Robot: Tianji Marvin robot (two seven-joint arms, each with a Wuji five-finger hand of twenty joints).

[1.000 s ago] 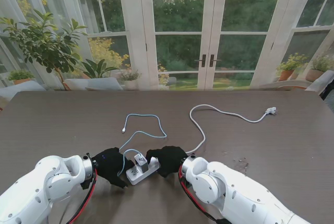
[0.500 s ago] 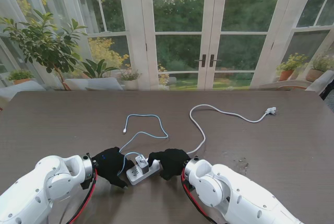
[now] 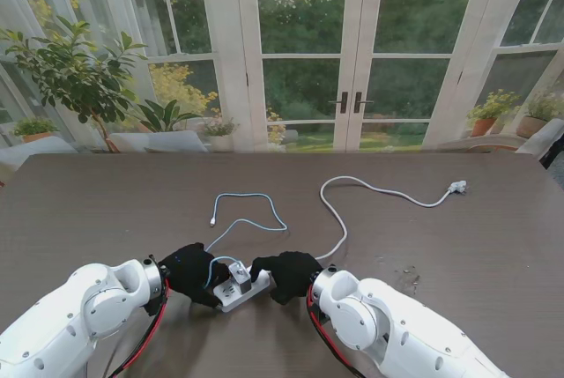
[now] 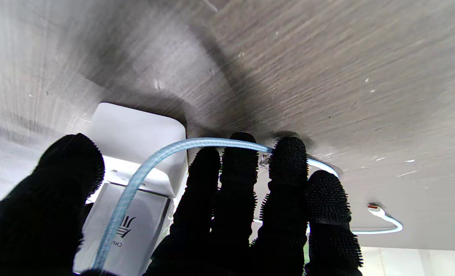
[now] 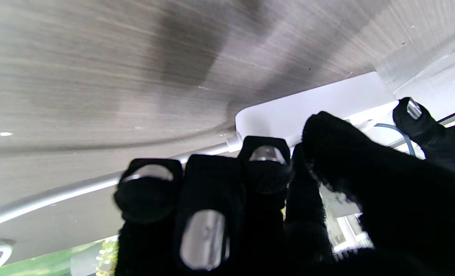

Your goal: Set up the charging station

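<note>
A white power strip (image 3: 242, 292) lies near me at the table's middle, with a grey charger block (image 3: 238, 272) standing in it. My left hand (image 3: 194, 273) is closing around the charger (image 4: 133, 226), thumb on one side and fingers on the other. A light-blue cable (image 3: 249, 212) runs from the charger over my left fingers (image 4: 227, 180) and loops away, its free end (image 3: 212, 218) lying on the table. My right hand (image 3: 284, 273) is curled over the strip's right end (image 5: 311, 101), holding it down. The strip's white cord (image 3: 337, 215) runs out to its plug (image 3: 456, 187).
The dark wooden table (image 3: 106, 211) stretches wide on both sides. A few small crumbs (image 3: 408, 270) lie to the right of my right arm. Beyond the far edge stand glass doors and potted plants (image 3: 79, 70).
My left hand has moved right and started to close around the charger, and the blue cable's loop has shifted slightly. My right hand settled a little nearer to me on the strip.
</note>
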